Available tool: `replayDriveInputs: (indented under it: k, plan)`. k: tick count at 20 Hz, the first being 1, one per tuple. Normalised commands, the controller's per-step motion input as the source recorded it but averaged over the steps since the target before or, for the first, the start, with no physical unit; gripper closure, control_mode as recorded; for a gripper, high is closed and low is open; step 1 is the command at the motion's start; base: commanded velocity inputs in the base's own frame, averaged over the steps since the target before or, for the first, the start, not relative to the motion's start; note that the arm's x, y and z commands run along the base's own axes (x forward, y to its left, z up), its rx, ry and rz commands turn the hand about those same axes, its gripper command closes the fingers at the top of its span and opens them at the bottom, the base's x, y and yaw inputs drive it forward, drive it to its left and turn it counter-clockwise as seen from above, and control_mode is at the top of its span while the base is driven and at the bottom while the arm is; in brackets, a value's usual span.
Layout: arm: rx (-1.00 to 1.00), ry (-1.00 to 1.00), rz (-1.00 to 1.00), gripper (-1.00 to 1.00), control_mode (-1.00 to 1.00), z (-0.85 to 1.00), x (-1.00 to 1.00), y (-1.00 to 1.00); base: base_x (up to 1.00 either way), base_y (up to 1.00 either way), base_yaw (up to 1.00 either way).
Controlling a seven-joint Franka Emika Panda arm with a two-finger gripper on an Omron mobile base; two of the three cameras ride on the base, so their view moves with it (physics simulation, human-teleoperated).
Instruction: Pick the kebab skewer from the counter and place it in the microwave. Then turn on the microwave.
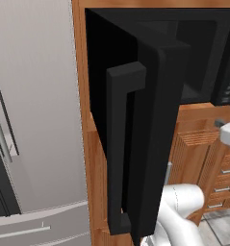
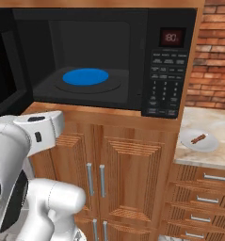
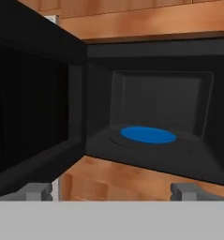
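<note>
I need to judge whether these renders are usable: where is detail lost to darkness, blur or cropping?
Left base view: the open microwave door is near-uniform black. Right base view: evenly lit, the kebab skewer small but sharp. Hand view: soft; the blue round plate is clear, the cavity's left dark.

Skewer [image 2: 198,138] on counter [image 2: 203,157] dish – microwave [image 2: 104,61] door open
</note>
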Motion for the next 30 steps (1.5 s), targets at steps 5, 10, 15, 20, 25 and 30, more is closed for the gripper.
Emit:
replayDriveInputs:
  k: [5,10,15,20,25,30]
  plan:
    - [0.0,0.0,-0.27,-1.0,-1.0,0.0,0.0,-0.15,0.0,0.0,0.0]
    - [-0.02,0.0,-0.2,-1.0,-1.0,-0.01,0.0,-0.16,0.0,0.0,0.0]
    - [-0.03,0.01,-0.13,-1.0,-1.0,-0.01,0.0,-0.08,0.0,0.0,0.0]
    - [0.0,0.02,-0.06,-1.0,1.0,-0.02,0.0,-0.13,-0.01,-0.04,0.0]
    - [0.0,0.0,0.0,-1.0,1.0,0.0,0.0,0.0,-0.17,-0.47,-0.01]
    - [0.0,0.0,0.0,-1.0,1.0,0.0,0.0,0.0,-0.2,-0.65,-0.02]
